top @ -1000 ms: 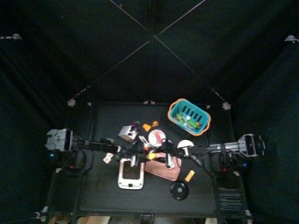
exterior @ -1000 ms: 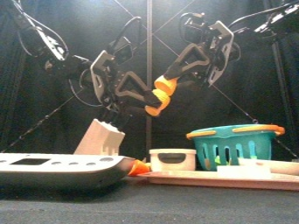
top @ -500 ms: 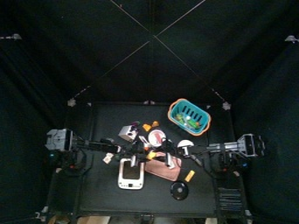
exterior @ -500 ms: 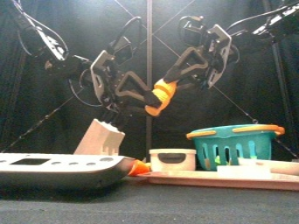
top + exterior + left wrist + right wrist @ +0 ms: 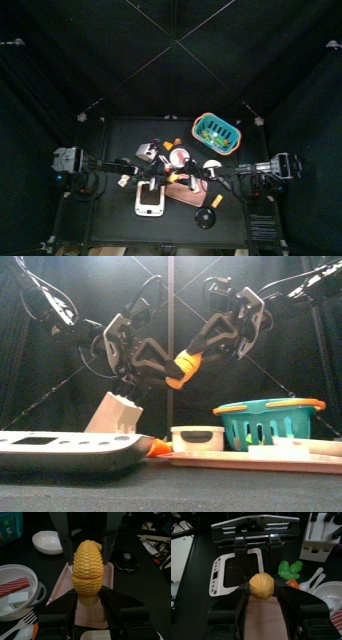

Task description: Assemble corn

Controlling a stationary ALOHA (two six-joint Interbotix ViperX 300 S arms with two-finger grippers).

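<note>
Corn (image 5: 88,567) in midair above the pink cutting board (image 5: 264,624), one toy cob in two halves, seam visible across its middle in the left wrist view. Left gripper (image 5: 87,598) jaws clamp the lower half, right gripper (image 5: 262,590) jaws clamp the other half end-on; front view shows both arms meeting on the cob (image 5: 183,364) high over the board. Looks like hard, light, smooth plastic, so stiff but likely slippery at the rounded ends; best hold is across the kernel flanks, away from the seam, as both grippers do now. Halves look butted together, cannot tell if fully seated. Counts around the board: one white scale (image 5: 230,564) just beside it, one white knife block (image 5: 319,538) beyond the scale, one teal basket (image 5: 269,419) at the board's far corner, one white bowl (image 5: 47,541), one white container with a red piece (image 5: 17,587), one green vegetable toy (image 5: 290,568), two white utensils, a spoon and a fork. Other small items near the board too blurred to count.
</note>
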